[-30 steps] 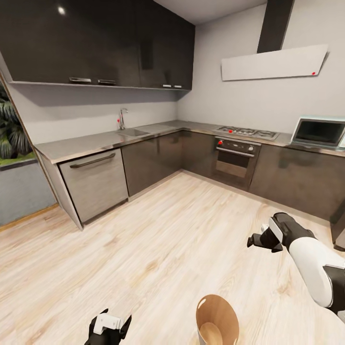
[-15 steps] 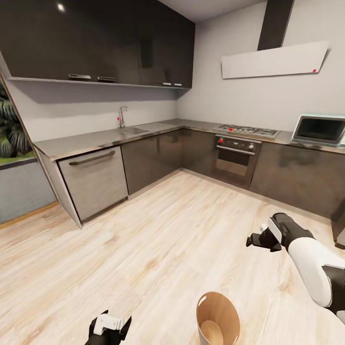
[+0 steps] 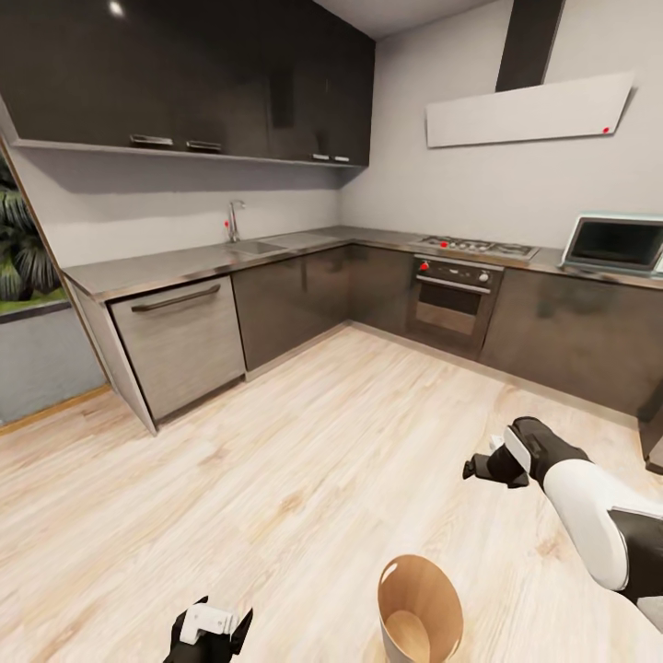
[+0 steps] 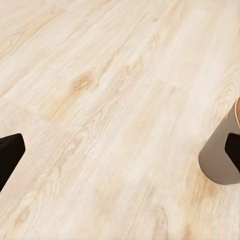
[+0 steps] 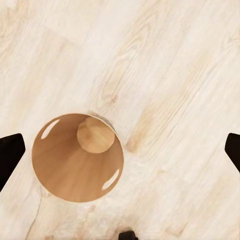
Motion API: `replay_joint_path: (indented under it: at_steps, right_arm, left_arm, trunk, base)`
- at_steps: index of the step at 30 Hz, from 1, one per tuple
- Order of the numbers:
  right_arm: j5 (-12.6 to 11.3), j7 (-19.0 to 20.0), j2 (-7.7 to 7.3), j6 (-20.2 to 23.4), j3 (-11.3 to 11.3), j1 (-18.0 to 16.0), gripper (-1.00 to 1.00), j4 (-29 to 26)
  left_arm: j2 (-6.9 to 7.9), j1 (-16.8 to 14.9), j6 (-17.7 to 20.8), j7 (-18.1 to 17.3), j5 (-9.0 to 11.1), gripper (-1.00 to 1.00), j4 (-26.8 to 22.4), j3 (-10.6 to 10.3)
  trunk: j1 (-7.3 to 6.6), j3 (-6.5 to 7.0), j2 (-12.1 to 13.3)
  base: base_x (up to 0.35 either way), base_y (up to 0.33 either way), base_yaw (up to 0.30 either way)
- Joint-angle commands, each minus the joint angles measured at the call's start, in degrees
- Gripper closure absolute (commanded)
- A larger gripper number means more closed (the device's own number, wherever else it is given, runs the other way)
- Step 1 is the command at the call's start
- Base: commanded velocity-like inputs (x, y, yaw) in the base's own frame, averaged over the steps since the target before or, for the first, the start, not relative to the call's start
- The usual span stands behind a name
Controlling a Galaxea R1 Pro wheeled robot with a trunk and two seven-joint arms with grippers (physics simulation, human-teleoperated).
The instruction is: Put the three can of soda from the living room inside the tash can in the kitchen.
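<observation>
Trash can (image 3: 419, 612) is standing upright on the wood floor (image 3: 304, 479) in the kitchen, between the two arms, close under the robot. Right wrist view is looking straight into it: glossy orange-brown inside, nothing in it, no cans. Judging it light, stiff and slick-walled, best gripped by the rim. Left gripper (image 3: 210, 633) and right gripper (image 3: 488, 463) are both spread apart, holding nothing.
</observation>
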Motion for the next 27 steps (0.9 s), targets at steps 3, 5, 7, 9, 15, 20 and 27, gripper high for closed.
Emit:
replay_joint_path:
  at_steps: [3, 5, 7, 9, 15, 20, 27]
  right_arm:
    - [0.0, 0.0, 0.01, -0.6, 0.0, 0.0, -1.00, 0.4]
    - [0.0, 0.0, 0.00, -0.7, 0.0, 0.0, -1.00, 0.5]
    - [0.0, 0.0, -0.04, -0.9, 0.0, 0.0, -1.00, 0.6]
    - [-0.1, 0.1, -0.12, -1.6, 0.0, 0.0, -1.00, 0.6]
    - [-0.1, 0.1, -0.42, -2.6, -0.1, 0.2, -1.00, 0.6]
    - [-0.1, 0.3, -0.25, -2.8, -0.1, 0.4, -1.00, 0.4]
    - [-0.1, 0.3, -0.26, -2.9, 0.0, 0.5, -1.00, 0.4]
  left_arm:
    - [0.00, 0.0, 0.0, 0.0, 0.0, -1.00, 0.0, 0.0]
    - [0.00, 0.0, 0.0, -0.1, 0.0, -1.00, -0.1, 0.0]
    - [0.00, 0.0, 0.0, -0.1, 0.0, -1.00, -0.1, 0.0]
    - [0.00, 0.0, 0.0, -0.1, 0.0, -1.00, -0.1, 0.0]
    - [0.00, 0.0, 0.0, -0.1, 0.0, -1.00, -0.1, 0.0]
    - [0.00, 0.0, 0.0, -0.1, 0.0, -1.00, -0.1, 0.0]
    - [0.00, 0.0, 0.0, -0.1, 0.0, -1.00, -0.1, 0.0]
  trunk:
    - [0.67, -0.54, -1.2]
    - [1.10, -0.90, -2.0]
    - [1.54, -1.26, -2.8]
    - [1.98, -1.62, -3.6]
    - [3.30, -2.70, -6.0]
    - [4.40, -3.59, -8.0]
    - [5.94, -4.85, -10.8]
  base:
    - [0.000, 0.000, 0.000]
    - [0.000, 0.000, 0.000]
    - [0.000, 0.000, 0.000]
    - [0.000, 0.000, 0.000]
    - [0.000, 0.000, 0.000]
    - [0.000, 0.000, 0.000]
    - [0.000, 0.000, 0.000]
